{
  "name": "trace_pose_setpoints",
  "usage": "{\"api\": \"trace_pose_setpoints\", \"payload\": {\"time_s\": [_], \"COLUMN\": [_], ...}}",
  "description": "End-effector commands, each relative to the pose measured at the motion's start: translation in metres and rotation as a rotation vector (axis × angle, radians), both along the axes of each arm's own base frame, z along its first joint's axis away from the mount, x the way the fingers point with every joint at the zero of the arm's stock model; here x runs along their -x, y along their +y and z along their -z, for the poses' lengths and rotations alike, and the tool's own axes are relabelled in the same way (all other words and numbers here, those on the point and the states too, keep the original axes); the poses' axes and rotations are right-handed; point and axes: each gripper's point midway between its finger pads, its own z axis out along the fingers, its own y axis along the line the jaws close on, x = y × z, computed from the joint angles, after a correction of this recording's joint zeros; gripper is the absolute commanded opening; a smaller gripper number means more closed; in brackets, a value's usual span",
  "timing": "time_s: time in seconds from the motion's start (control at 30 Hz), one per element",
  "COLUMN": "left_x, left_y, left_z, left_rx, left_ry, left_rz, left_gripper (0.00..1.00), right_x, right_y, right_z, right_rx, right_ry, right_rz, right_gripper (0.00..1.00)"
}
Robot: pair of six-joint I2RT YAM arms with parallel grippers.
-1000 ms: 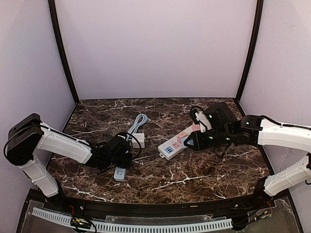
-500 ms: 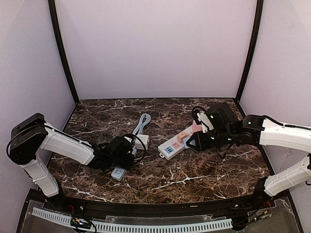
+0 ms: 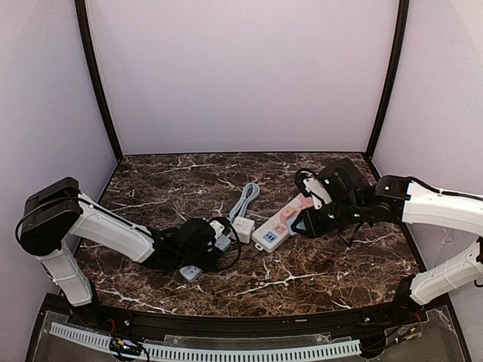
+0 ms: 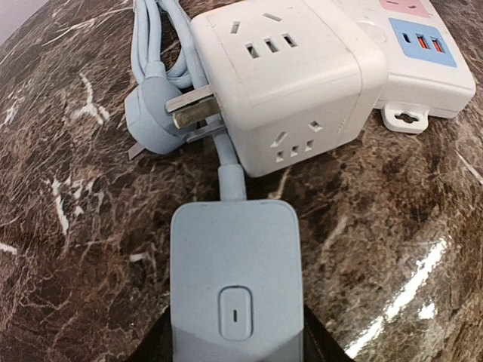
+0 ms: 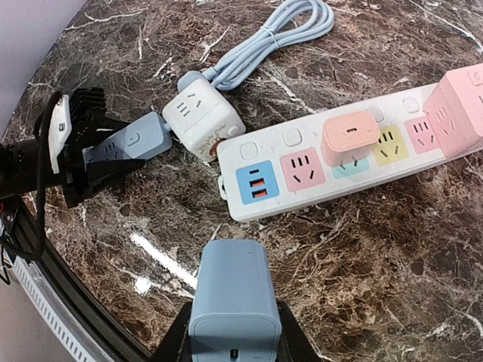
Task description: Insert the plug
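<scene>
The right jaws are clamping a blue charger (image 5: 232,302) just short of the power strip (image 5: 260,185), which is lying right of the counter's middle. The left jaws are gripping a blue power strip beside a white cube socket (image 4: 279,83). The approach seems to be underway; next the charger is likely needing alignment over a free socket.

Two power strips are showing, and two pink blocks (image 5: 349,136) (image 5: 456,105) are sitting in one of them. One white cube socket (image 4: 283,75) is showing. One blue adapter (image 4: 234,286) (image 5: 230,302), one blue cable (image 5: 264,41) and one plug (image 4: 151,113) are showing. Two arms (image 3: 113,230) (image 3: 438,204) are showing.
</scene>
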Motion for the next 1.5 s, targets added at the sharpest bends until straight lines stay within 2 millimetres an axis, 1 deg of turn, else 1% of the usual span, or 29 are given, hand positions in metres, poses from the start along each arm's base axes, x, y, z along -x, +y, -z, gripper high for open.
{"api": "trace_pose_setpoints", "payload": {"time_s": [0.0,0.03,0.07,0.13,0.17,0.2,0.27,0.4,0.43,0.47,0.5,0.53,0.6,0.63,0.67,0.7,0.73,0.83,0.93,0.97,1.0,1.03,1.07,1.1,1.13,1.17,1.27,1.37,1.47], "left_x": [0.029,0.027,0.028,0.026,0.024,0.024,0.022,0.019,0.018,0.019,0.018,0.019,0.019,0.02,0.02,0.02,0.017,0.013,0.008,0.008,0.007,0.006,0.005,0.003,0.003,0.001,-0.003,-0.006,-0.007], "left_y": [-0.021,-0.021,-0.016,-0.012,-0.011,-0.009,-0.007,-0.003,-0.004,-0.001,-0.001,0.004,0.01,0.015,0.018,0.022,0.028,0.051,0.079,0.088,0.097,0.106,0.111,0.119,0.124,0.129,0.145,0.157,0.167], "left_z": [0.012,0.011,0.012,0.009,0.006,0.004,-0.003,-0.019,-0.028,-0.03,-0.041,-0.042,-0.057,-0.068,-0.075,-0.085,-0.091,-0.112,-0.129,-0.136,-0.138,-0.146,-0.146,-0.149,-0.151,-0.147,-0.14,-0.133,-0.127], "left_rx": [0.011,0.014,0.01,0.018,0.022,0.026,0.034,0.056,0.078,0.083,0.116,0.121,0.174,0.217,0.235,0.273,0.281,0.317,0.34,0.369,0.364,0.391,0.387,0.402,0.411,0.404,0.389,0.367,0.361], "left_ry": [0.05,0.037,0.031,0.003,-0.012,-0.02,-0.038,-0.074,-0.087,-0.092,-0.108,-0.113,-0.14,-0.157,-0.173,-0.187,-0.208,-0.257,-0.328,-0.345,-0.359,-0.374,-0.373,-0.381,-0.383,-0.383,-0.384,-0.392,-0.396], "left_rz": [0.173,0.168,0.165,0.155,0.145,0.14,0.127,0.105,0.099,0.094,0.086,0.076,0.045,0.03,0.016,-0.003,-0.034,-0.137,-0.251,-0.28,-0.312,-0.342,-0.354,-0.385,-0.398,-0.414,-0.46,-0.506,-0.536], "left_gripper": [0.49,0.56,0.6,0.79,0.83,0.9,0.97,0.99,0.99,0.99,0.99,0.99,0.99,0.99,0.99,0.99,0.99,0.99,0.99,0.99,0.99,0.99,0.99,0.99,0.99,0.99,0.99,0.99,0.99], "right_x": [-0.002,-0.002,-0.003,-0.001,0.0,0.0,-0.002,-0.015,-0.018,-0.022,-0.026,-0.033,-0.05,-0.057,-0.061,-0.059,-0.055,-0.036,-0.025,-0.019,-0.009,0.0,0.005,0.006,0.008,0.013,0.026,0.028,0.021], "right_y": [0.012,0.015,0.018,0.028,0.034,0.04,0.051,0.07,0.073,0.076,0.079,0.079,0.079,0.079,0.084,0.091,0.097,0.113,0.12,0.123,0.124,0.124,0.127,0.13,0.135,0.136,0.141,0.147,0.159], "right_z": [-0.011,-0.011,-0.012,-0.013,-0.012,-0.013,-0.016,-0.027,-0.03,-0.034,-0.037,-0.04,-0.049,-0.051,-0.052,-0.052,-0.05,-0.041,-0.034,-0.032,-0.027,-0.023,-0.023,-0.025,-0.026,-0.023,-0.006,0.01,0.012], "right_rx": [0.021,0.032,0.041,0.049,0.053,0.054,0.067,0.098,0.113,0.131,0.147,0.176,0.243,0.272,0.289,0.296,0.294,0.299,0.338,0.339,0.346,0.346,0.341,0.332,0.317,0.309,0.305,0.334,0.361], "right_ry": [-0.004,-0.001,-0.002,-0.002,-0.003,-0.014,-0.054,-0.19,-0.231,-0.28,-0.327,-0.379,-0.485,-0.518,-0.542,-0.564,-0.574,-0.63,-0.737,-0.771,-0.805,-0.842,-0.881,-0.915,-0.93,-0.925,-0.881,-0.85,-0.854], "right_rz": [-0.059,-0.071,-0.088,-0.154,-0.192,-0.223,-0.285,-0.396,-0.422,-0.455,-0.484,-0.493,-0.49,-0.491,-0.516,-0.58,-0.65,-0.879,-1.078,-1.152,-1.262,-1.367,-1.428,-1.46,-1.49,-1.544,-1.714,-1.83,-1.867], "right_gripper": [0.0,0.0,0.0,0.0,0.0,0.0,0.0,0.0,0.0,0.0,0.0,0.0,0.0,0.0,0.0,0.0,0.0,0.0,0.0,0.0,0.0,0.0,0.0,0.0,0.0,0.0,0.0,0.0,0.0]}}
